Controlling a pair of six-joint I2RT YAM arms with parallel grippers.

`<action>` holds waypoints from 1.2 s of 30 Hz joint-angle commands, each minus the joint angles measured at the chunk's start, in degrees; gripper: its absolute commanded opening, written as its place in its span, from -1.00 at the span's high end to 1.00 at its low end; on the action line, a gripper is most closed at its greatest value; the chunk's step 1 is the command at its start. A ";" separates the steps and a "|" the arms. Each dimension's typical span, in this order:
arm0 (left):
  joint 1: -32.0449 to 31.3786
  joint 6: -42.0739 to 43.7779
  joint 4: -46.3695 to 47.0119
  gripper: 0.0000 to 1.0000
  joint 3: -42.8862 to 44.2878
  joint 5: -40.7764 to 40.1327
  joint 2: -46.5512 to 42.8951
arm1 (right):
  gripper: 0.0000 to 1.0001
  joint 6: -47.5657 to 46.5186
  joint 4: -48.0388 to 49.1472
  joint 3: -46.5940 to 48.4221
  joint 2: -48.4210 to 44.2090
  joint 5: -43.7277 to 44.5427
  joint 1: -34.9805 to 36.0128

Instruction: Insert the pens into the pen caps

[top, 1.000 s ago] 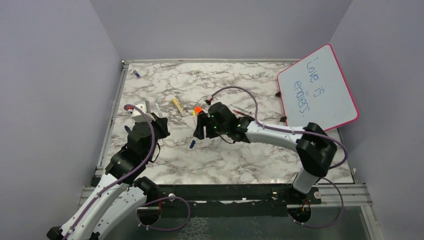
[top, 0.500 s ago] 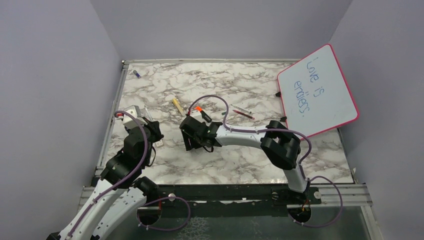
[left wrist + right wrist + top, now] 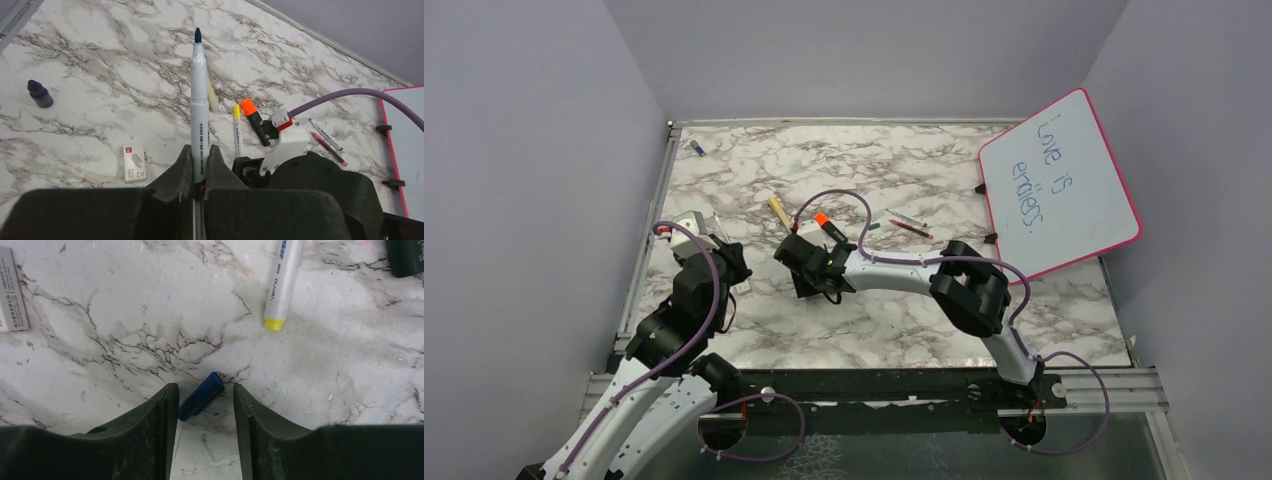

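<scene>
My left gripper (image 3: 200,150) is shut on a white pen (image 3: 199,105) with a dark blue tip that points away from the wrist, held above the table at the left (image 3: 729,262). My right gripper (image 3: 204,391) is open and low over the marble, its jaws on either side of a small blue pen cap (image 3: 201,396) that lies slantwise and touches the left jaw; in the top view it sits mid-table (image 3: 807,283). A white pen with a yellow end (image 3: 281,285) lies just beyond the cap.
A black highlighter with an orange end (image 3: 827,225), a yellow pen (image 3: 777,210), and a red pen (image 3: 909,228) lie further back. A dark cap (image 3: 39,94) stands at the left. A small white box (image 3: 134,162) lies near my left gripper. The pink-framed whiteboard (image 3: 1059,185) is at the right.
My right gripper has moved left and down until its jaws straddle the blue cap. My left gripper drew back slightly towards the near left with the pen in it.
</scene>
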 commanded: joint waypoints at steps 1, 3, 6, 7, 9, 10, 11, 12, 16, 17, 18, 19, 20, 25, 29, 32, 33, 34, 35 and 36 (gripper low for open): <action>-0.02 -0.11 -0.01 1.00 1.70 -1.30 0.24 | 0.08 -1.14 -3.11 2.36 2.32 2.51 0.41; -0.02 -0.19 0.00 1.00 1.61 -1.29 0.24 | 0.15 -1.75 -3.57 2.24 2.26 2.00 0.57; -0.02 -0.33 0.04 1.00 1.57 -1.10 0.33 | 0.24 -2.42 -4.06 1.47 2.03 0.77 0.81; -0.02 -0.37 0.01 1.00 1.48 -1.02 0.33 | 0.28 -2.77 -4.16 1.20 1.84 0.32 0.85; -0.02 -0.37 0.02 1.00 1.45 -1.03 0.33 | 0.37 -3.51 -4.14 0.46 1.53 -0.43 1.11; -0.02 -0.45 0.02 1.00 1.45 -1.02 0.40 | 0.41 -4.05 -4.10 0.20 1.34 -0.75 1.16; -0.02 -0.46 0.01 1.00 1.45 -0.98 0.42 | 0.44 -4.47 -4.24 0.00 1.26 -1.05 1.21; -0.02 -0.50 -0.01 1.00 1.44 -0.97 0.50 | 0.46 -4.85 -4.32 -0.14 1.25 -1.19 1.21; -0.02 -0.48 0.02 1.00 1.43 -0.94 0.82 | 0.57 -6.33 -4.36 -0.42 1.56 -1.60 1.21; -0.02 -0.46 0.01 1.00 1.39 -0.89 0.82 | 0.61 -6.45 -4.43 -0.30 1.81 -1.71 1.21; -0.02 -0.46 0.05 1.00 1.37 -0.92 0.80 | 0.63 -6.55 -4.51 -0.27 1.99 -1.77 1.21; -0.02 -0.46 0.06 1.00 1.36 -0.92 0.79 | 0.64 -6.59 -4.65 -0.21 2.26 -1.83 1.21; -0.02 -0.46 0.01 1.00 1.38 -0.82 0.77 | 0.66 -6.61 -4.77 -0.08 2.44 -1.79 1.21; -0.02 -0.46 0.06 1.00 1.26 -0.32 1.31 | 0.71 -7.28 -3.08 -2.07 0.62 -0.68 1.21; -0.02 -0.69 0.01 1.00 1.61 1.48 2.60 | 0.72 -10.45 2.04 -5.98 -5.82 2.44 1.21; -0.02 -1.53 0.27 1.00 1.62 5.37 3.84 | 0.72 -12.04 6.83 -9.69 -11.72 4.07 1.21; -0.02 -1.72 0.41 1.00 1.69 6.69 4.33 | 0.72 -12.12 8.45 -11.18 -13.48 4.57 1.13; -0.02 -1.84 0.67 1.00 1.70 8.17 4.82 | 0.72 -12.01 10.24 -13.13 -15.25 5.21 1.12; -0.02 -1.86 1.04 1.00 1.70 9.61 5.27 | 0.72 -11.76 11.25 -14.49 -16.95 5.87 1.12; -0.02 -1.68 1.55 1.00 1.66 11.40 5.67 | 0.72 -11.33 12.16 -15.75 -18.63 6.65 1.12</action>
